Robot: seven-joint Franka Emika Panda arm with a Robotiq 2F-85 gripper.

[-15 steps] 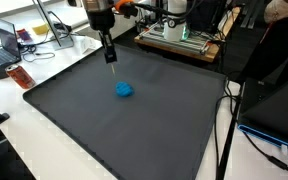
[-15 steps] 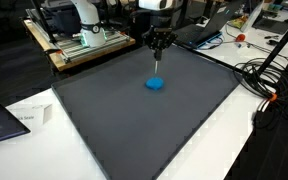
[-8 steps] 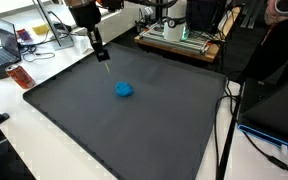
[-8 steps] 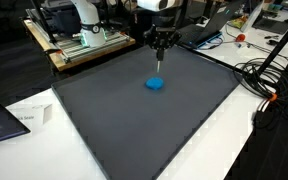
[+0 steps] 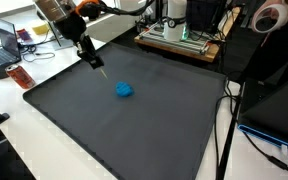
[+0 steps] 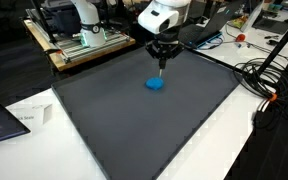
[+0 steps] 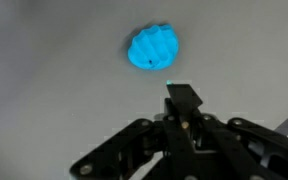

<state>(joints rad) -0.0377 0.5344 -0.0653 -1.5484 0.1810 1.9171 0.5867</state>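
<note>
A small bumpy blue lump (image 5: 125, 89) (image 6: 156, 84) lies on a dark grey mat (image 5: 134, 135) (image 6: 124, 130). My gripper (image 5: 87, 53) (image 6: 162, 52) hangs tilted above the mat, just to one side of the lump and not touching it. Its jaws are shut on a slim pale stick (image 5: 97, 64) (image 6: 162, 66) that points down at the mat. In the wrist view the stick (image 7: 184, 98) juts out from my gripper (image 7: 184, 118), showing a teal speck at its tip, with the blue lump (image 7: 154, 48) a short way ahead of it.
A white table (image 5: 44, 150) surrounds the mat. A laptop (image 5: 4, 45) and a red object (image 5: 21, 77) lie beyond one mat edge. A machine on a wooden stand (image 5: 179, 38) (image 6: 79, 40) stands behind. Cables (image 6: 264, 75) trail beside the mat, and papers (image 6: 24, 118) lie near a corner.
The arm has swung and tilted, carrying the gripper and stick sideways. The jaws stay shut. The lump has not moved.
</note>
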